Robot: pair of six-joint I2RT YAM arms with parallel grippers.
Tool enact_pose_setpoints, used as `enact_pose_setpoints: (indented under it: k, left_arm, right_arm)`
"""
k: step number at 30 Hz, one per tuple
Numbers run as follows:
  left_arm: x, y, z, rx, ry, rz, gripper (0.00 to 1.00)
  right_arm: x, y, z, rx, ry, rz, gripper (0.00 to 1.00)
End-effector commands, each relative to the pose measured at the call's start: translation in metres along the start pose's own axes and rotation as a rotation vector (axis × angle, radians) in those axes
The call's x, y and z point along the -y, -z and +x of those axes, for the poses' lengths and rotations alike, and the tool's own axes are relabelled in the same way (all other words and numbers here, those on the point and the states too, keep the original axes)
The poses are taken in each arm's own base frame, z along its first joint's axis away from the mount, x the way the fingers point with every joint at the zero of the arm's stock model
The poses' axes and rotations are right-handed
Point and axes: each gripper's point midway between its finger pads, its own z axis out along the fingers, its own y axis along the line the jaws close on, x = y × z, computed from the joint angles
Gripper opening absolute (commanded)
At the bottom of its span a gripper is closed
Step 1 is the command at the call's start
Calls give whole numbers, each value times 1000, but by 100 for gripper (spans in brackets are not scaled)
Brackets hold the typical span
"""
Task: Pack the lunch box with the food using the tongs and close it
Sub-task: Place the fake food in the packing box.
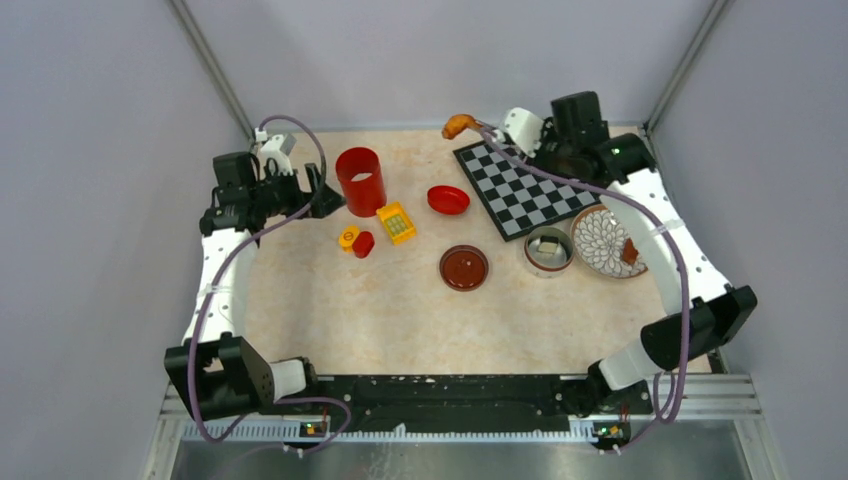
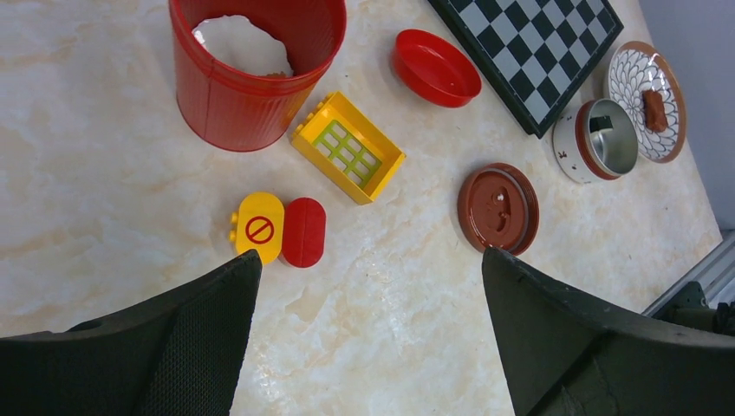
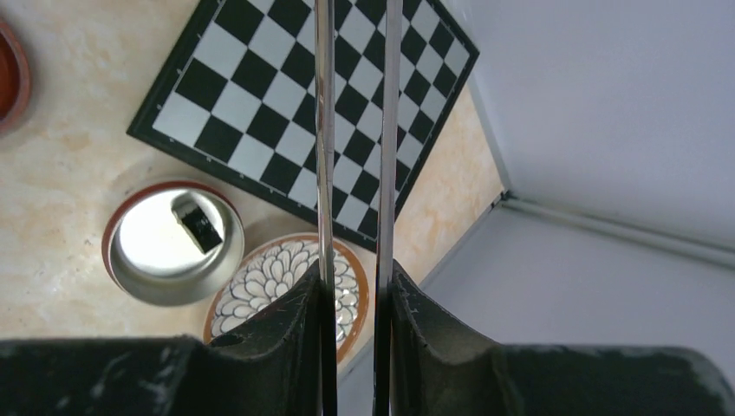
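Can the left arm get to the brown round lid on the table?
Probably yes. The left gripper is open and empty, though the red bin and yellow basket lie between it and the brown lid. The toy blocks sit off to one side, not in the way.

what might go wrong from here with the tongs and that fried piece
The right claw grips the tongs far from their tip, so the fried piece pinched there may slip out before reaching the lunch box. That box sits right beside the plate; a low swing could knock either.
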Motion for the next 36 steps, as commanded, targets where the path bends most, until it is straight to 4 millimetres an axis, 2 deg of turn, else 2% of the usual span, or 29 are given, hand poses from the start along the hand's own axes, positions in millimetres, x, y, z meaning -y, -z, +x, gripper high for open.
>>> enact_pose_setpoints:
  k: [1,9,17,23,36]
  left_arm:
    - [-1,9,-17,65,6,7,99]
    - [-7,13,-18,78,51,17,99]
    - [-18,18,-18,94,105,12,99]
    - [-22,23,-19,105,127,17,99]
    - [-22,26,-19,114,143,35,99]
  right_arm:
    - [23,8,-61,102,1,171,0]
    - [-4,-12,-143,205,71,241,0]
    - [-28,-33,-194,237,173,325,0]
    - [-50,-47,-210,226,293,370,0]
    - [-82,-77,-212,155,437,390,0]
